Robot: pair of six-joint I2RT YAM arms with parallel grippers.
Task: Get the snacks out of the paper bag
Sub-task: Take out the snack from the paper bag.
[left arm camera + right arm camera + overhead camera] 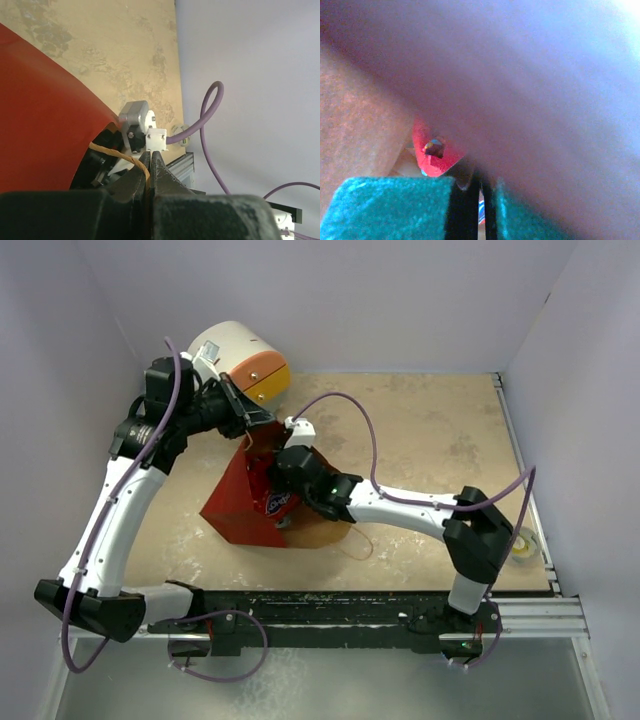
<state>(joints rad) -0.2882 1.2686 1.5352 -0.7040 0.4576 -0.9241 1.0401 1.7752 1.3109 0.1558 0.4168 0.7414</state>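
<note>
The paper bag [232, 502], red outside, stands tilted left of centre with its mouth toward the right. My left gripper [252, 426] is above its top edge. In the left wrist view this gripper [150, 161] is shut on the bag's thin twisted brown handle [120, 155], beside the red wall [40, 125]. My right gripper [282, 492] reaches into the bag's mouth. A big red snack bag with a blue-white logo [277, 505] shows there. In the right wrist view the teal-padded gripper [481, 200] is shut on a thin red, blue and white edge of that snack bag [481, 212]. Other snacks are hidden.
A white cylindrical drawer unit with orange and yellow fronts [240, 355] lies at the back left, close behind my left gripper. A small tape roll [522, 545] sits at the right edge. The bag's other handle [355, 542] lies on the tabletop [430, 440]. Grey walls enclose the table.
</note>
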